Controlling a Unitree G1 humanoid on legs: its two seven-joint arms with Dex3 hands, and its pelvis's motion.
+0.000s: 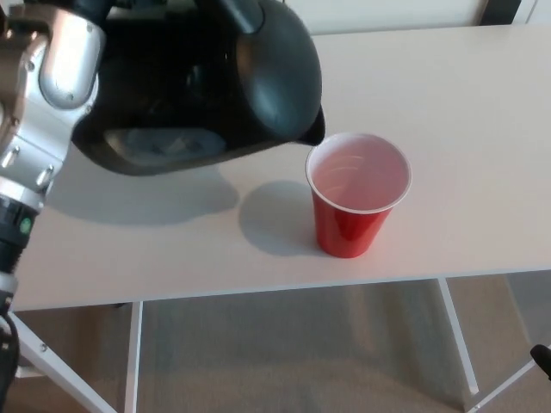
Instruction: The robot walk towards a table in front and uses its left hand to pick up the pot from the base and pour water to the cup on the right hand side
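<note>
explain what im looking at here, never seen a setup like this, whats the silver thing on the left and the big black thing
This picture comes from a camera on a humanoid robot's head, looking down at a white table. The silver jointed thing on the left is the robot's own left arm. Its hand lies mostly beyond the top edge of the picture, so its grip cannot be seen. The big black thing is an electric kettle, the pot, lifted off the table and tilted, with its spout just beside the rim of a red cup. The cup stands upright on the table near the front edge, white inside. I cannot tell whether there is water in it, and no stream shows. Only the tip of the right hand is in the picture, at the lower right edge.
</note>
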